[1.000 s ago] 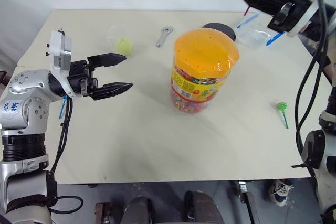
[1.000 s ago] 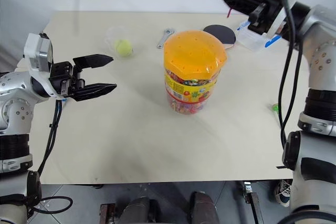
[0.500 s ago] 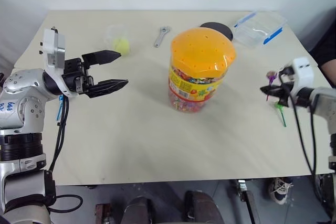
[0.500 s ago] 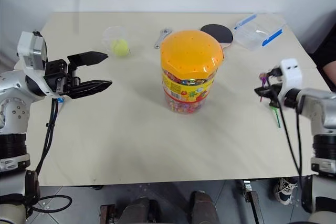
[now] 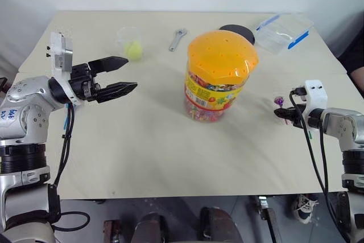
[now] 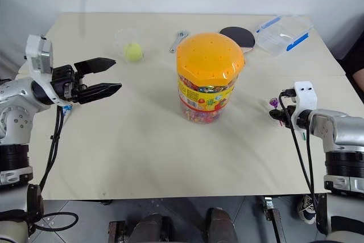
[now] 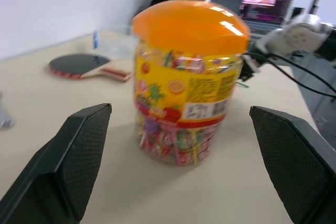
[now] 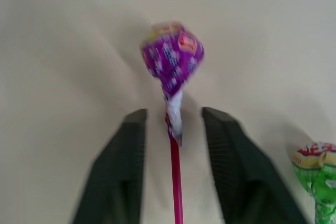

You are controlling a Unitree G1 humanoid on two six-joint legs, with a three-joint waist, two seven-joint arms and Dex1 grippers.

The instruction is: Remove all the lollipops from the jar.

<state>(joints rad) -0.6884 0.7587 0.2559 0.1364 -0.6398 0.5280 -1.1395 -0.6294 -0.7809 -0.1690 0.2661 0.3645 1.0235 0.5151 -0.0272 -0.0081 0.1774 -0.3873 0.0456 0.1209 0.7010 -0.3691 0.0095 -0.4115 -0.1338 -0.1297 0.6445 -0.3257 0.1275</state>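
though lidded, jar sweet-filled

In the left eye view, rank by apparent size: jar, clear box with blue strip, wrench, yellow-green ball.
1. jar
2. clear box, farther back, so its true size may be understated
3. wrench
4. yellow-green ball; close to the wrench, unsure

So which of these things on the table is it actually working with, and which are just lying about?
Part of the job:
- jar, orange lid on
- purple lollipop, between the right gripper's parted fingers
- green lollipop, lying beside it

Just lying about:
- cup with a yellow-green ball
- wrench
- table tennis paddle
- clear box
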